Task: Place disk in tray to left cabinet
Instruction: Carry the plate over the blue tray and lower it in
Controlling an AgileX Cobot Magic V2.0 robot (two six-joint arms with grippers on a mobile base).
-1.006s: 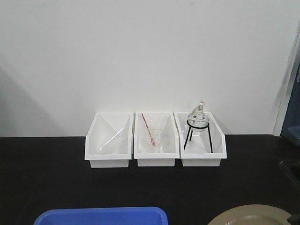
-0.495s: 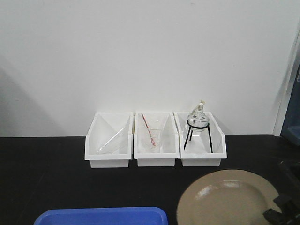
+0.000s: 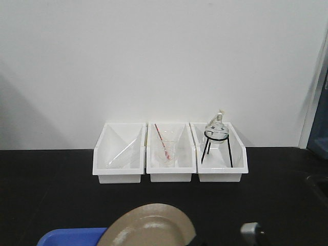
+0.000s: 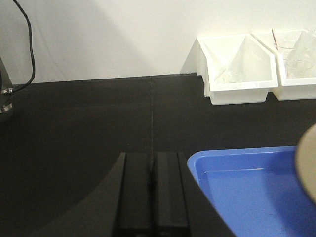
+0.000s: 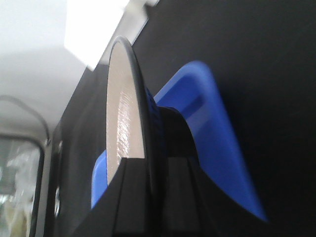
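The black table (image 3: 51,195) carries three white bins (image 3: 169,154) in a row at its far side, against the wall. At the near edge lies the blue tray (image 4: 237,197). The disk (image 3: 148,228) is tilted over the tray's right part, its rim clamped between the fingers of the right end effector (image 5: 148,168). The left end effector (image 4: 153,158) is just left of the tray, fingers pressed together with nothing between them. A glass flask (image 3: 215,128) stands in the right bin
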